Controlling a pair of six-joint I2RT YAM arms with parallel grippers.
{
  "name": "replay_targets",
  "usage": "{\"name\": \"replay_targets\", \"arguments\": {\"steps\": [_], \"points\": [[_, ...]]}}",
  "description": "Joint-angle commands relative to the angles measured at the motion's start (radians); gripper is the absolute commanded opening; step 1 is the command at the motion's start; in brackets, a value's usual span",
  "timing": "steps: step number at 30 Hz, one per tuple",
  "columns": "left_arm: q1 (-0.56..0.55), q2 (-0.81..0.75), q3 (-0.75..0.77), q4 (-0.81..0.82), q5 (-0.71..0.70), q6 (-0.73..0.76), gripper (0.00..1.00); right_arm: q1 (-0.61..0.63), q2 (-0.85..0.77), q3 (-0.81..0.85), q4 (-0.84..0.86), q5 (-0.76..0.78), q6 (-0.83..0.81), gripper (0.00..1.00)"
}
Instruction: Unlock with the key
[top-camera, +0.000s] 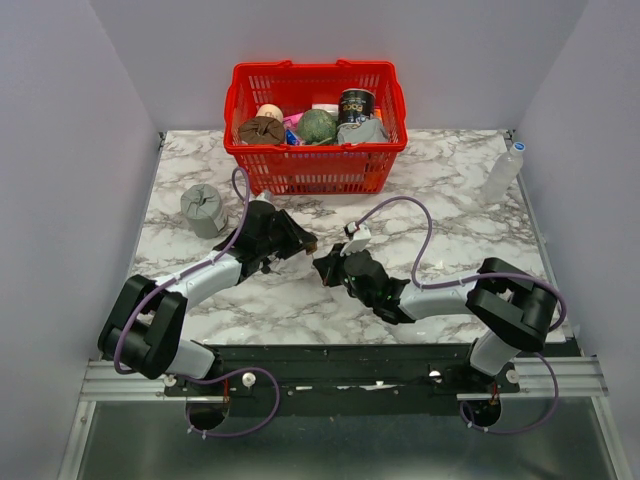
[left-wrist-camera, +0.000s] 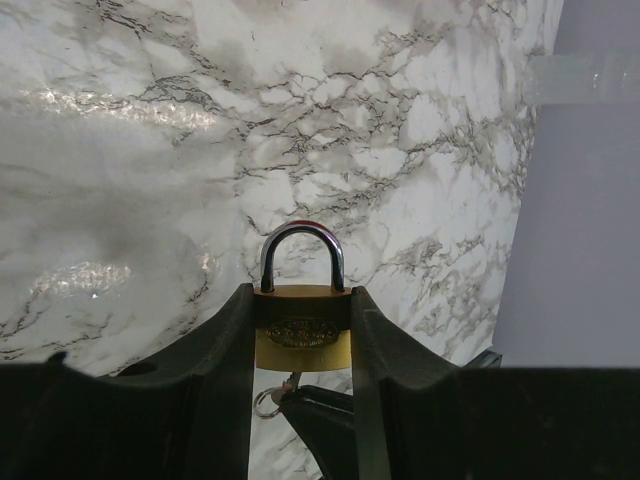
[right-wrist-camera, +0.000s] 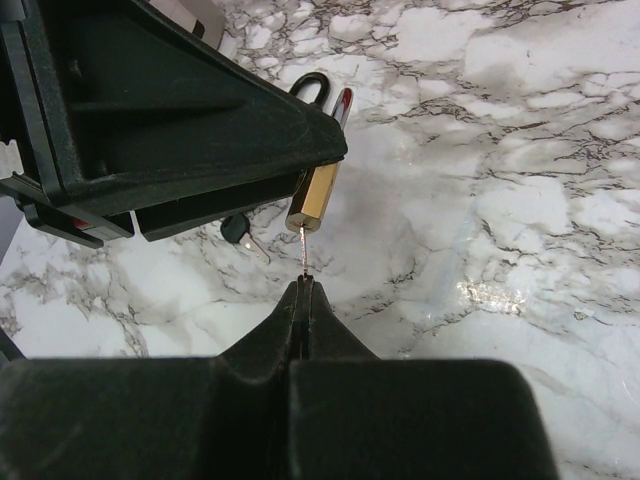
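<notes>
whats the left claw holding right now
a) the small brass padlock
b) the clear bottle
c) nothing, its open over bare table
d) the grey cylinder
a: the left wrist view shows the brass padlock clamped by its body in the left claw, with its steel shackle sticking out past the tips.

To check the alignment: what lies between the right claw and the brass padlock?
In the right wrist view, a thin metal blade spans that gap, from the shut right claw to the brass padlock's underside.
</notes>
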Motion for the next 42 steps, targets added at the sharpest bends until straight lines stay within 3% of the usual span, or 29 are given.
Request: {"name": "replay_targets", "arguments": {"steps": [1,14,42], "points": [[-0.010,-0.023,-0.006,0.019,0.051,-0.010,0.00,0.003,-0.007,0.011,0.031,0.036,0.024,0.01],[-0.008,-0.017,-0.009,0.054,0.082,0.003,0.00,0.001,-0.099,-0.070,0.042,0.068,0.111,0.01],[-0.002,-0.054,-0.021,0.089,0.099,0.001,0.00,-0.043,-0.099,-0.123,0.122,-0.025,0.200,0.01]]}}
